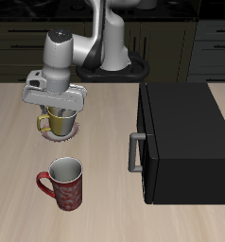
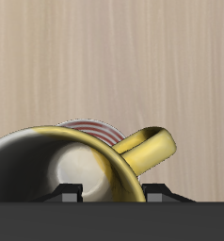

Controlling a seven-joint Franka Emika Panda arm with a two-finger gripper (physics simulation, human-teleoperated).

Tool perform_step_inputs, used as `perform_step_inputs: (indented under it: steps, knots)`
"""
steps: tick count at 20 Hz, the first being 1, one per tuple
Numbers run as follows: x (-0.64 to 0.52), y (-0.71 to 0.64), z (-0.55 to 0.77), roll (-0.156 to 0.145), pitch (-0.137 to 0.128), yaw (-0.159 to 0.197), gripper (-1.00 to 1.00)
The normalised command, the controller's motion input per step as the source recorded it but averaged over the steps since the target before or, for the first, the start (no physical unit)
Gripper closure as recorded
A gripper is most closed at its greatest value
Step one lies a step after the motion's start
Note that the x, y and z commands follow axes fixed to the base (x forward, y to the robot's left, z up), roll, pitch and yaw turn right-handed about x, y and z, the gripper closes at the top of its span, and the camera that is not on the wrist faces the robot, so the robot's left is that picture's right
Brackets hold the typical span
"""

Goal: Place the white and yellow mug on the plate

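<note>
With fingers open around the rim of the white and yellow mug (image 1: 59, 119) on the plate (image 1: 58, 135), gripper (image 1: 56, 107) hovering behind red mug (image 1: 65, 181).

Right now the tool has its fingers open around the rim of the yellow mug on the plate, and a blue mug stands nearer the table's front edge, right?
Not quite: the mug nearer the front edge is red speckled, not blue, as the exterior view shows. The tool does have its fingers open around the rim of the yellow mug on the plate.
</note>
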Motion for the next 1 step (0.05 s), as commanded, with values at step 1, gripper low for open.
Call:
perform_step_inputs:
  steps: [1]
  knots:
    - [0.03, 0.00, 0.00, 0.000, 0.000, 0.000, -1.00]
